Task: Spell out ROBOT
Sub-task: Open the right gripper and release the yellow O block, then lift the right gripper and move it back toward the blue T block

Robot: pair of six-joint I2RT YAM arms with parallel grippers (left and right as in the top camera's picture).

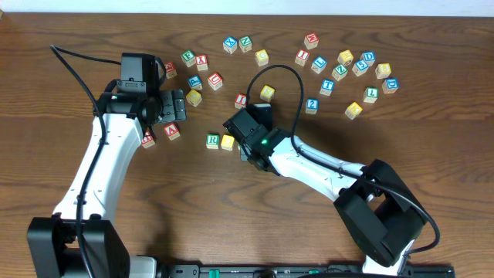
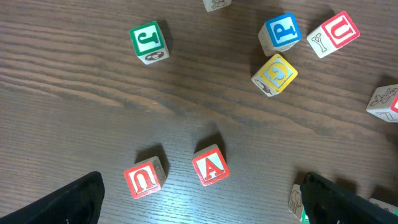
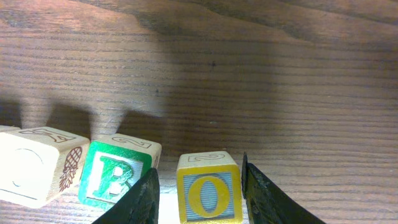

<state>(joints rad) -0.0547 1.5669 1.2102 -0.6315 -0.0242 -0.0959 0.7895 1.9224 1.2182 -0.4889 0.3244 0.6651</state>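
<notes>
Closest in, your right gripper is down at the brown wooden table, its dark fingers straddling the small wooden cube with the yellow O. One pad looks to be against the cube's side and a thin bright sliver shows on the other, so the jaws sit narrow around it, not clamped. The O cube rests flat on the table near the middle. Just beside it, at its 9 o'clock from overhead, sits a small wooden cube with a green letter, the two lined up in a row. Out at that pair's 10 o'clock, your left gripper hangs with its jaws spread wide, gripping nothing. Its wrist view looks down on a red-lettered A cube and a red-lettered U cube lying side by side. Farther on, at 12 o'clock from the right gripper, a yellow-faced wooden cube sits near a red-lettered cube. Farthest out, around 2 o'clock, a blue-lettered cube that reads like a T lies among the loose scatter of cubes.
</notes>
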